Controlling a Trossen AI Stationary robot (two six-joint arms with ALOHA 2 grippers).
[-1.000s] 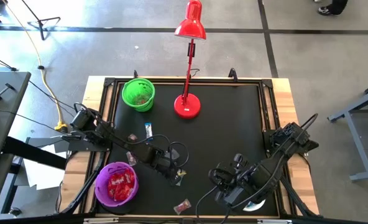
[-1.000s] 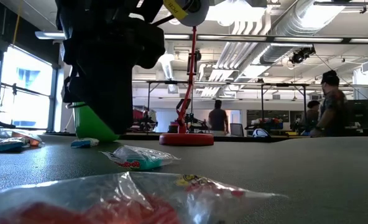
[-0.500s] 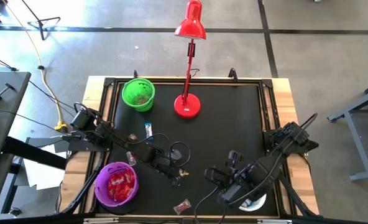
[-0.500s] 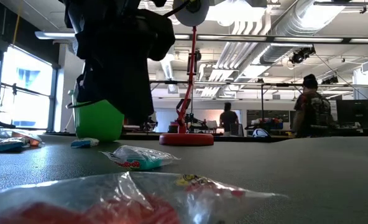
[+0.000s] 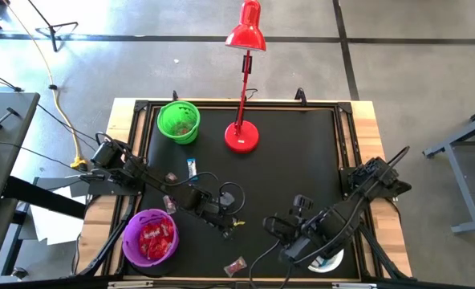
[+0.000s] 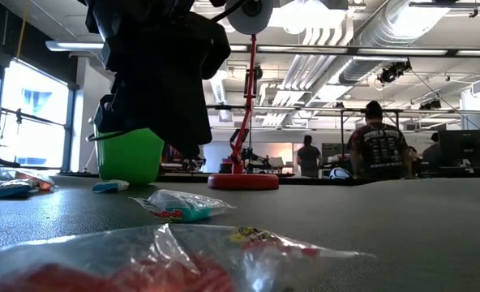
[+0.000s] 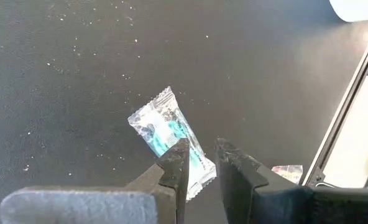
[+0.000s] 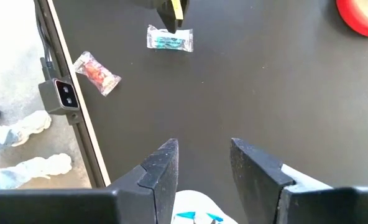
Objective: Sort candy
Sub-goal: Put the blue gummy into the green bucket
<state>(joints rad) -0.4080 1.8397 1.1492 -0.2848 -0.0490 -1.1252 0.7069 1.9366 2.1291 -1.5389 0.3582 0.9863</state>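
A clear-wrapped teal candy [image 7: 170, 134] lies flat on the black mat [image 5: 302, 160] near the table's middle. My left gripper [image 7: 202, 163] hovers just over the wrapper's near end with its fingers a narrow gap apart. In the low view the candy [image 6: 183, 206] rests on the mat, clear of the dark gripper above it. My right gripper [image 8: 202, 163] stands open and high at the near right, above the white bowl [image 8: 193, 211]. Nothing is between its fingers. A red candy [image 5: 235, 265] lies by the near edge.
A green bowl [image 5: 178, 120] and a red desk lamp [image 5: 242, 135] stand at the far side. A purple bowl [image 5: 150, 238] with red candies sits near left. Loose candies [image 5: 192, 167] lie beside the left arm. The mat's right half is bare but for the white bowl. People stand in the room beyond.
My left gripper has tipped upward a little, uncovering the green bowl in the low view. My right gripper has rolled slightly about its own line, staying over the white bowl. The teal candy has kept its place.
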